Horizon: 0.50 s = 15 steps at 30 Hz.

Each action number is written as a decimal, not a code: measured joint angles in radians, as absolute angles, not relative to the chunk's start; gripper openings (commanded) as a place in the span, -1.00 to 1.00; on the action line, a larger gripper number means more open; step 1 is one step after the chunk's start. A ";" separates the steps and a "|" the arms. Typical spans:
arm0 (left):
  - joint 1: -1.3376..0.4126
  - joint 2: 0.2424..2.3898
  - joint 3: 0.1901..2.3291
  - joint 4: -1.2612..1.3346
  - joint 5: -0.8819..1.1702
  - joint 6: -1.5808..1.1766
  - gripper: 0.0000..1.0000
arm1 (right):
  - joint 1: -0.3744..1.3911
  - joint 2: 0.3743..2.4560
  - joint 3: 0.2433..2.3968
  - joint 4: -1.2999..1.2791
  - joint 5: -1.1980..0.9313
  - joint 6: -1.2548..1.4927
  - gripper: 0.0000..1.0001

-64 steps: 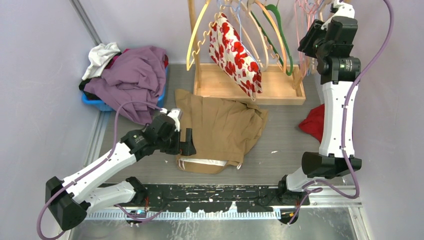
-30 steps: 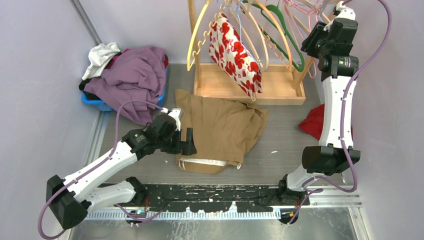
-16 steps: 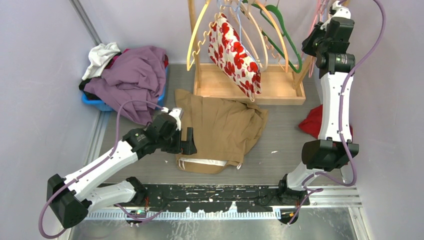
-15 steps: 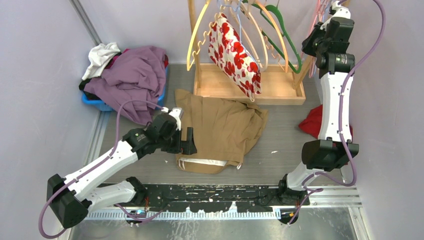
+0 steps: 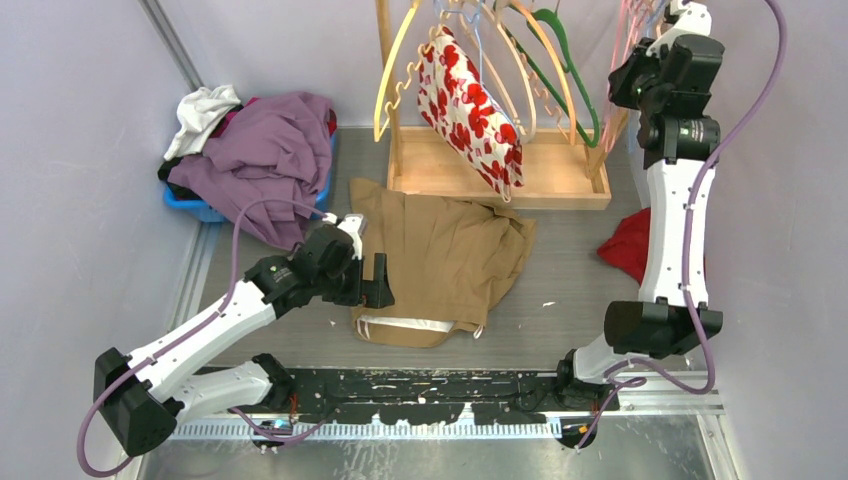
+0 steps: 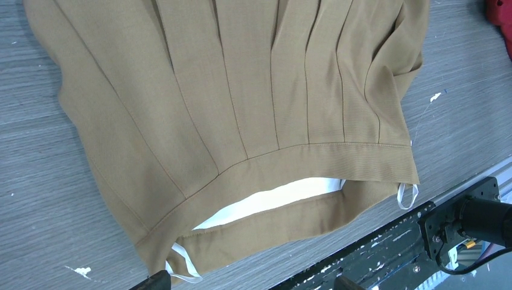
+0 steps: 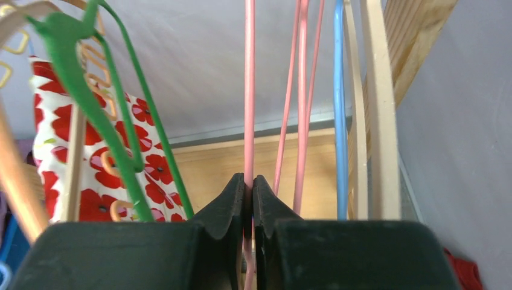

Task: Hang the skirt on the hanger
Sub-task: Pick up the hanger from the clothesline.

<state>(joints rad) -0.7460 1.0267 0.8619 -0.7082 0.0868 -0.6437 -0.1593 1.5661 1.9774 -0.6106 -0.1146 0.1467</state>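
The tan pleated skirt (image 5: pixel 440 255) lies flat on the table, its waistband with white lining toward the near edge; it fills the left wrist view (image 6: pixel 241 103). My left gripper (image 5: pixel 372 285) is open, hovering at the skirt's left waistband corner, holding nothing. My right gripper (image 5: pixel 650 45) is raised at the rack's right end, shut on a pink wire hanger (image 7: pixel 249 90) that runs up between the jaws (image 7: pixel 249 181). The pink hanger (image 5: pixel 628 30) is partly hidden behind the arm in the top view.
A wooden rack (image 5: pixel 500 180) at the back holds several hangers, a green one (image 7: pixel 72 78) and a red-and-white floral garment (image 5: pixel 468 105). A blue bin with purple and white clothes (image 5: pixel 255 150) sits back left. A red cloth (image 5: pixel 628 245) lies at the right.
My right arm has shifted at the rack's right end, pulling the pink hanger and neighbouring hangers about, then moved slightly back right. The left arm and skirt have not moved.
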 measured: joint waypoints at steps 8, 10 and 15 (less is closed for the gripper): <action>-0.746 1.023 0.862 -0.714 0.079 -0.644 0.99 | -0.160 1.440 1.943 -0.604 -0.142 0.133 -0.97; -0.746 1.018 0.863 -0.719 0.076 -0.644 0.99 | -0.160 1.413 1.927 -0.619 -0.148 0.134 -0.97; -0.746 1.000 0.868 -0.743 0.072 -0.644 0.99 | -0.160 1.325 1.810 -0.661 -0.153 0.157 -0.97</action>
<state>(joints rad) -0.7456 1.0000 0.8677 -0.7433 0.0715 -0.6441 -0.1604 1.3251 1.8099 -0.6613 -0.1528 0.1570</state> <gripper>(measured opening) 0.994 0.123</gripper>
